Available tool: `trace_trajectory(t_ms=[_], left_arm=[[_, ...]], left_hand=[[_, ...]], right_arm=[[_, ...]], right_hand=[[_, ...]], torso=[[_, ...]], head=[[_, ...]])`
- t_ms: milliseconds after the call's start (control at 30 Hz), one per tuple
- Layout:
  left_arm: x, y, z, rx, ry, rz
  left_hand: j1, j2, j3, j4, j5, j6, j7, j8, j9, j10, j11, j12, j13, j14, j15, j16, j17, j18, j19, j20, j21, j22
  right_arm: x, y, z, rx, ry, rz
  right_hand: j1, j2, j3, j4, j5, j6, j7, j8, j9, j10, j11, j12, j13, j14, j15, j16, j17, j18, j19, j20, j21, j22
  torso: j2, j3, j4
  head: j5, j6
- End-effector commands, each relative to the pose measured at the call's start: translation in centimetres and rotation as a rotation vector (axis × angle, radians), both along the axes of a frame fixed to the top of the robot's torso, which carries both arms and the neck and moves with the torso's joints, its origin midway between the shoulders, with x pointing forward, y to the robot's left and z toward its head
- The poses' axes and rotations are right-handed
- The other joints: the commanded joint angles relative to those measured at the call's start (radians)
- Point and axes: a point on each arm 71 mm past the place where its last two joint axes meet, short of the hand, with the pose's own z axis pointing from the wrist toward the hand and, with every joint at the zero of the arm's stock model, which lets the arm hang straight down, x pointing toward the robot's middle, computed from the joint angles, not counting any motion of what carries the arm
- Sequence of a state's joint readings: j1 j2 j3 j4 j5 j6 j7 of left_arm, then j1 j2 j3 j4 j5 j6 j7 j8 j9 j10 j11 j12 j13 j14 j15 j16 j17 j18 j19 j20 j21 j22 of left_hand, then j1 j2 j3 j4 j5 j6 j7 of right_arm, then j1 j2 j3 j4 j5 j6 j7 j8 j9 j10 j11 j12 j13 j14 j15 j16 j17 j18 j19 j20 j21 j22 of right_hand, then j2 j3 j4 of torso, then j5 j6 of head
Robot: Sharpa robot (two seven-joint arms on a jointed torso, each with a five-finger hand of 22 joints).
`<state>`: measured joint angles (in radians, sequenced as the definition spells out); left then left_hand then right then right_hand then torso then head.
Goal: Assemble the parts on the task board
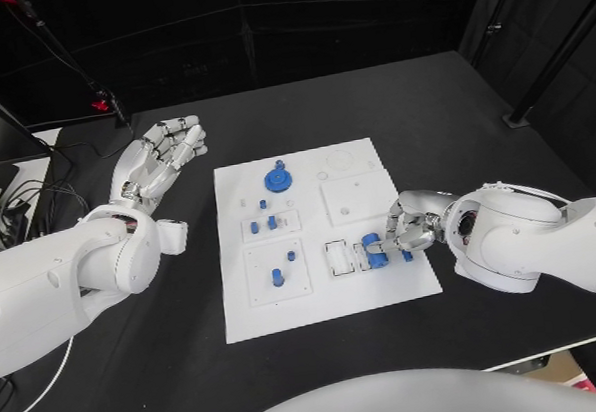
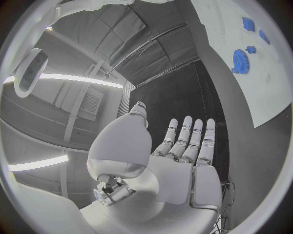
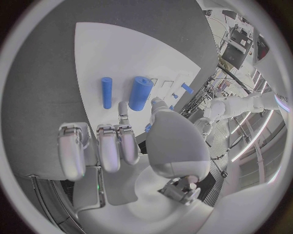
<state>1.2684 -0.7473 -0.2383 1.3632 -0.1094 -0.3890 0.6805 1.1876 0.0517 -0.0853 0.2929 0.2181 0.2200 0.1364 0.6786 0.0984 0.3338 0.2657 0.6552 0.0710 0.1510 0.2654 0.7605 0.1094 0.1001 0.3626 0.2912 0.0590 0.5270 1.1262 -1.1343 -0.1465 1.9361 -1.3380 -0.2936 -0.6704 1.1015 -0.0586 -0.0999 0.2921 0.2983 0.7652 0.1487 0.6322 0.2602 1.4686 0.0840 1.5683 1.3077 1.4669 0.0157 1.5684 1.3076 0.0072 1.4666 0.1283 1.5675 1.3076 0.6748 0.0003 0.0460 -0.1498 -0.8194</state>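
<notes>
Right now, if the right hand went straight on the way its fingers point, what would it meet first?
Probably the thick blue cylinder, lying on the task board just ahead of the right hand; depth is unclear.

No text, label, brand, number or sign can be read in any of the views. The flat white rectangular task board (image 1: 324, 304) carries only small blue plastic parts and shallow recesses, with no writing that can be made out on its surface. The smooth white arm shells and the silver many-fingered hands also show no legible marking.
</notes>
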Motion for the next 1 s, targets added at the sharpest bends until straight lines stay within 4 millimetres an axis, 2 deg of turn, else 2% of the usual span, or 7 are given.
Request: trace_trajectory(t_ms=[33, 433, 567, 1000], left_arm=[[-0.1, -0.1, 0.5, -0.024, -0.056, -0.02], [-0.1, -0.1, 0.5, -0.024, -0.055, -0.02], [-0.1, -0.1, 0.5, -0.023, -0.055, -0.019], [-0.1, -0.2, 0.5, -0.023, -0.053, -0.021]], left_hand=[[0.0, 0.01, -0.006, -0.001, 0.006, -0.008, 0.162, 0.002, -0.001, -0.005, 0.001, 0.003, -0.001, -0.007, 0.003, 0.004, -0.001, -0.02, 0.007, 0.0, 0.004, -0.001], [0.0, 0.01, -0.006, -0.001, 0.006, -0.008, 0.162, 0.002, -0.001, -0.005, 0.001, 0.003, -0.001, -0.007, 0.003, 0.004, -0.001, -0.02, 0.007, 0.0, 0.004, -0.001], [0.0, 0.01, -0.006, -0.001, 0.006, -0.008, 0.162, 0.002, -0.001, -0.005, 0.001, 0.003, -0.001, -0.007, 0.003, 0.004, -0.001, -0.02, 0.007, 0.0, 0.004, -0.001], [0.0, 0.01, -0.006, -0.001, 0.006, -0.008, 0.162, 0.002, -0.001, -0.005, 0.001, 0.003, -0.001, -0.007, 0.003, 0.004, -0.001, -0.02, 0.007, 0.0, 0.004, -0.001]], right_arm=[[0.1, 0.1, -0.2, -0.025, 0.004, 0.008], [0.3, 0.7, -1.0, -0.02, 0.012, 0.016], [0.2, 1.0, -1.2, -0.013, 0.024, 0.018], [0.2, 1.4, -1.9, 0.011, 0.073, 0.015]], right_hand=[[0.002, 0.013, 0.006, 0.0, -0.004, -0.005, -0.003, 0.004, 0.001, 0.102, -0.004, 0.003, 0.263, 0.104, -0.007, 0.002, 0.263, -0.007, 0.104, -0.009, 0.003, 0.263], [0.016, 0.025, 0.008, -0.001, -0.003, -0.011, -0.003, 0.008, 0.001, 0.102, -0.004, 0.003, 0.263, 0.104, -0.008, 0.002, 0.263, -0.007, 0.104, -0.01, 0.003, 0.263], [0.021, 0.027, 0.008, -0.002, -0.001, -0.016, -0.002, 0.008, 0.0, 0.102, -0.004, 0.003, 0.263, 0.104, -0.007, 0.002, 0.263, -0.007, 0.104, -0.01, 0.003, 0.263], [0.048, 0.036, 0.003, -0.004, -0.003, -0.041, 0.002, -0.001, -0.009, 0.102, 0.0, 0.003, 0.263, 0.104, -0.004, 0.002, 0.263, -0.007, 0.104, -0.008, 0.003, 0.263]], torso=[[0.001, -0.0002, 0.0002], [0.001, -0.0001, 0.0006], [0.0, -0.0006, -0.0011], [0.0, -0.0001, -0.0004]], head=[[-0.001, 0.0], [-0.004, 0.002], [-0.004, 0.0], [-0.006, -0.005]])
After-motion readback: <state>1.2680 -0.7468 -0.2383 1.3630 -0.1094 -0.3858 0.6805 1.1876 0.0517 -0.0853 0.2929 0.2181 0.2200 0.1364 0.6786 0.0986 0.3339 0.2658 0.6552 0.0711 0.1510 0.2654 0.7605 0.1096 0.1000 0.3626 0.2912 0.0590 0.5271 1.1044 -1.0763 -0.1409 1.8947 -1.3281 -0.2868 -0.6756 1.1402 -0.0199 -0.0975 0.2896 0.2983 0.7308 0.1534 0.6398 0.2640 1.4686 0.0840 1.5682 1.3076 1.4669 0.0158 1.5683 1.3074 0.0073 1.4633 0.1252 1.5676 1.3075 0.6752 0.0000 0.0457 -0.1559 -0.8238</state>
